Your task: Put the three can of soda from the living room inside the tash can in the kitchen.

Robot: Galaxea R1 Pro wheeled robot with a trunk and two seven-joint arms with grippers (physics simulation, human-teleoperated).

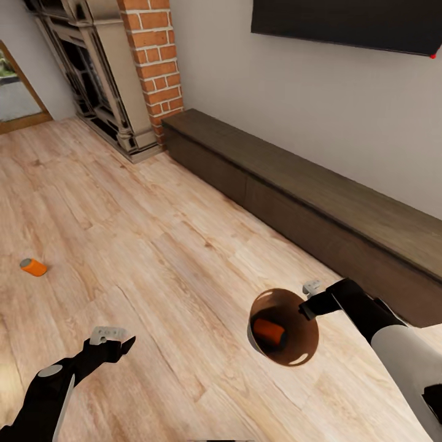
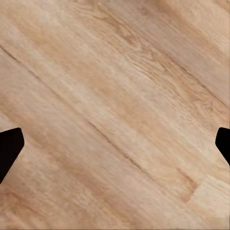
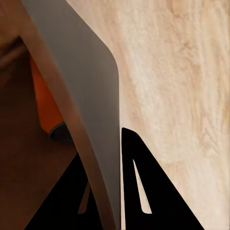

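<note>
- Nearest the head camera, my left gripper hangs over the pale wood-plank floor; its two dark fingertips sit at opposite edges of the left wrist view, so it is spread wide and holds nothing.
- My right gripper is clamped on the rim of the small round tapered bin, brown inside and pale grey outside. One dark finger lies outside the grey wall and the other inside it.
- That bin is held off the floor, its mouth tipped toward the head camera, in front of the long dark-brown low cabinet by the wall.
- Inside the bin lies one bright orange cylindrical soda can, on its side against the brown inner wall. Its long axis runs roughly across the bin, and a greyish end shows in the right wrist view.
- A second bright orange soda can stands upright on the floor, well apart from both grippers, out to my left. Its long axis runs up and down, grey end pointing up.
- Beyond, a red-brick column stands beside a pale fireplace surround, and a dark flat screen hangs on the wall.
</note>
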